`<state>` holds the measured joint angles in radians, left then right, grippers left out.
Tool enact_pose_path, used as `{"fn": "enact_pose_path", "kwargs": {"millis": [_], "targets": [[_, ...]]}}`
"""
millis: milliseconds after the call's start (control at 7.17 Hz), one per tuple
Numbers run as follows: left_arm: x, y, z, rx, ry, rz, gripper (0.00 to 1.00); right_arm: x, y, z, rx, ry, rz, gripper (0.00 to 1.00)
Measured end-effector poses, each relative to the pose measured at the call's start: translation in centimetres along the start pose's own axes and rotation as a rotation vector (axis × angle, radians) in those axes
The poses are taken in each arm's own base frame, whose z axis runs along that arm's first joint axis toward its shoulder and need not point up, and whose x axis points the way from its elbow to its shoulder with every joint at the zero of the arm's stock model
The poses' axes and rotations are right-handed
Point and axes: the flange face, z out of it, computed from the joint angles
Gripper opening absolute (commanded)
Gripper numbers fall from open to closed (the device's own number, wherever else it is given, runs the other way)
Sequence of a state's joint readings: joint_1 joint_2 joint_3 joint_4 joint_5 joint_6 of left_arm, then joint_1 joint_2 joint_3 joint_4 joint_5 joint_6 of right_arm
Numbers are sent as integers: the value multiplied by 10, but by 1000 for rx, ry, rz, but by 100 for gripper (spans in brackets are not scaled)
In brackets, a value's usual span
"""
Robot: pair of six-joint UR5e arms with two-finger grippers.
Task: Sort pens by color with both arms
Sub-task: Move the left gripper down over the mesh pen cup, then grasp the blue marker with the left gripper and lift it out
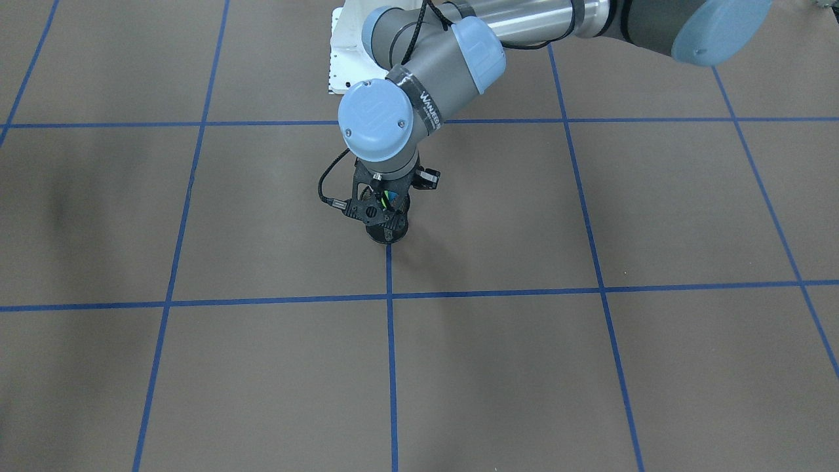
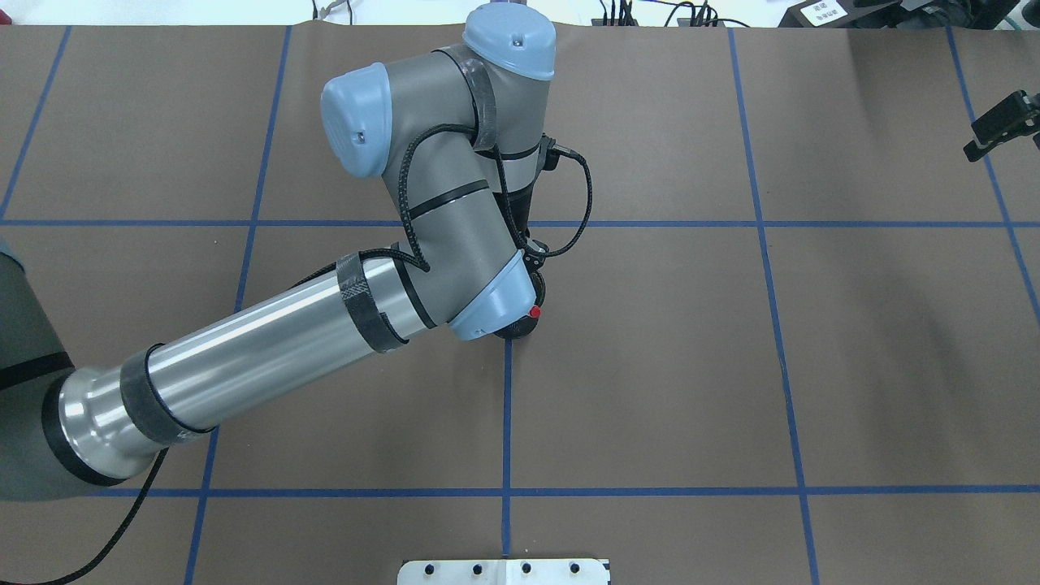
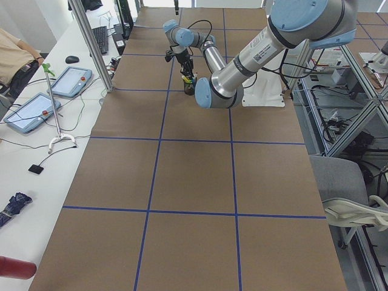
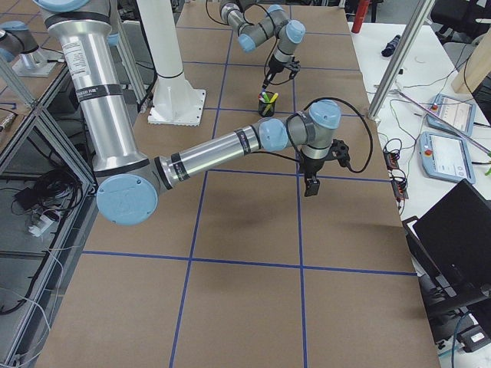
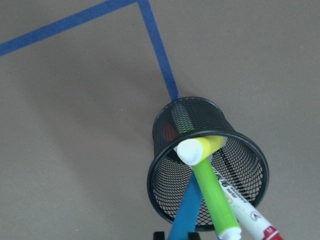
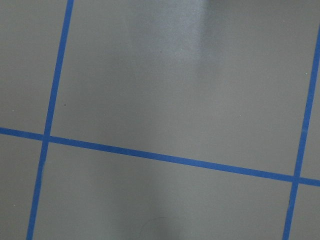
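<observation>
- You see all four pens standing in the black mesh cup (image 5: 200,107). The green pen (image 5: 212,195) is in the middle, with the blue pen (image 5: 185,210) at its 8 o'clock. The white pen with the red end (image 5: 250,215) is at its 4 o'clock, and the yellow pen (image 5: 216,142) at its 12 o'clock.
- The cup sits at the end of a blue tape line (image 1: 390,275), near the middle of the table (image 2: 650,366).
- The left gripper (image 1: 383,216) hangs right over the cup. It is clenched.
- In the overhead view, the right gripper (image 2: 1001,123) is at the cup's 2 o'clock, well apart. You cannot tell whether it is released or clenched.
</observation>
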<state>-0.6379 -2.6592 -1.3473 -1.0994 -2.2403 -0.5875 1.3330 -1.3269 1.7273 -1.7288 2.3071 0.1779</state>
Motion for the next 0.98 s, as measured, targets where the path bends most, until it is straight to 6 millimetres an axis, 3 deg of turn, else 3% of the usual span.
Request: {"fn": "enact_pose_path", "kwargs": {"millis": [558, 976], "targets": [[-2, 47, -47, 43, 8, 13, 0, 0, 0, 0, 0, 0, 0, 100], [-25, 60, -98, 117, 24, -4, 0, -1, 0, 0, 1, 0, -1, 100]]}}
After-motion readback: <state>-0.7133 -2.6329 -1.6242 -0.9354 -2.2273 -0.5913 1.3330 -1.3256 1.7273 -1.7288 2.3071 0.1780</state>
